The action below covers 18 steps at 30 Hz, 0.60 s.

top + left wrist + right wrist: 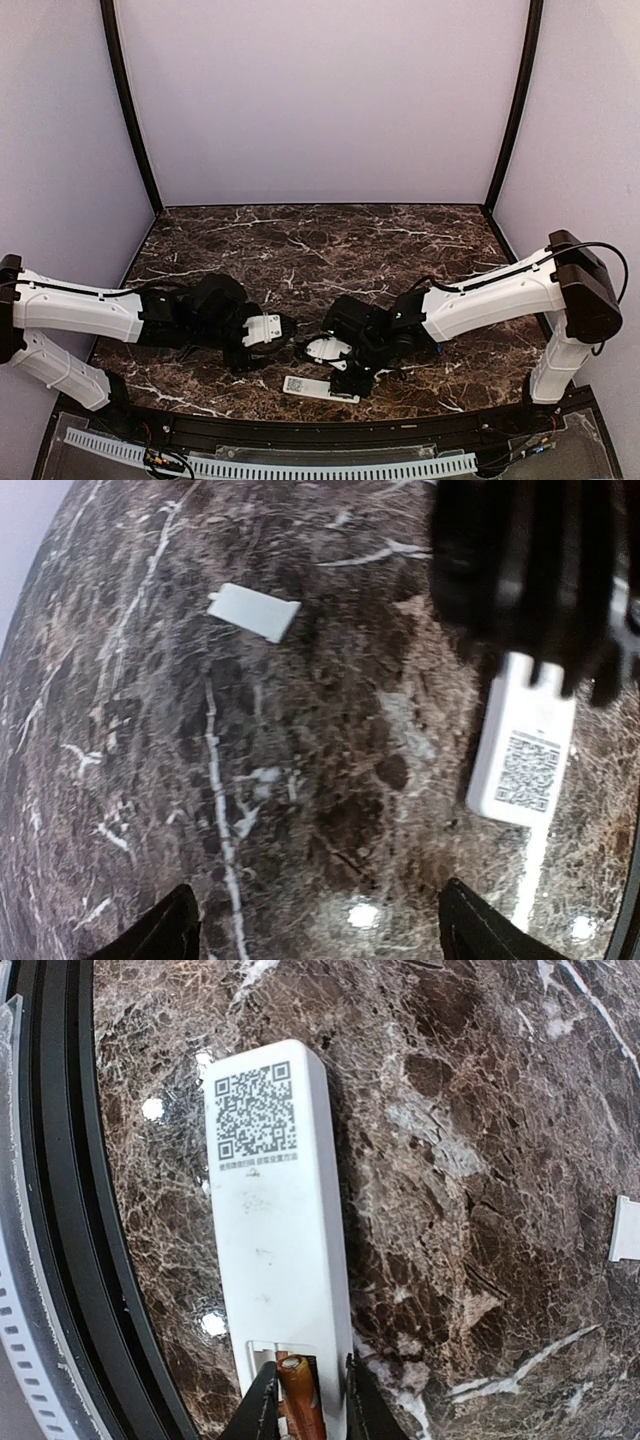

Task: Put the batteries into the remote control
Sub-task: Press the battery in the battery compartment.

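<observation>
The remote control lies label side up near the table's front edge, its battery bay open at the end nearest my right gripper. My right gripper is shut on the orange battery, whose tip sits in the open bay. In the top view the right gripper is over the remote. My left gripper is open and empty above bare table, left of the remote; it also shows in the top view. The blue battery just shows beside my right arm in the top view.
The small flat white cover piece lies apart from the remote on the marble table; its edge shows in the right wrist view. A black rail runs along the table's front edge, close beside the remote.
</observation>
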Tool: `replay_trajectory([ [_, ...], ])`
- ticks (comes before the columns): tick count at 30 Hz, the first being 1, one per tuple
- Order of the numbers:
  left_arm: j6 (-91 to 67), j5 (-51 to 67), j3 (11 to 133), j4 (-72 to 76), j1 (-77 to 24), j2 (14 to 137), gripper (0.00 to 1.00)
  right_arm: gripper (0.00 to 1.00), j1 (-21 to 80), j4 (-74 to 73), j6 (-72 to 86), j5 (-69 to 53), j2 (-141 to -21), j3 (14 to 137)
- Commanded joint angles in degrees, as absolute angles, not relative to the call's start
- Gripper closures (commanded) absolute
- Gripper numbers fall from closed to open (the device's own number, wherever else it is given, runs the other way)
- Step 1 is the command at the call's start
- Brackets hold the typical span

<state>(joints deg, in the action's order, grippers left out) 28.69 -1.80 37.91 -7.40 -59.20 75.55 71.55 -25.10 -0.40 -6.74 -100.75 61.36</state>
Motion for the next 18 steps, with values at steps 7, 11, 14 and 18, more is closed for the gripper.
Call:
replay_trajectory([
  [7, 26.0, -3.0, 38.6, -7.3, -55.9, 71.1, 0.17, 0.79, 72.7, -24.9, -1.0, -8.4, -98.7, 59.4],
  [11, 25.9, -3.1, 39.0, -7.0, -55.4, 71.8, 0.17, 0.79, 72.7, -26.5, -1.5, -7.3, -98.0, 61.1],
  [14, 25.8, -2.8, 39.1, -6.9, -55.3, 72.1, 0.17, 0.79, 72.7, -28.0, -1.8, -6.2, -97.4, 62.2],
  [18, 25.8, -2.8, 39.0, -6.7, -55.3, 72.2, 0.17, 0.79, 73.1, -28.8, -1.4, -6.2, -97.7, 62.0],
])
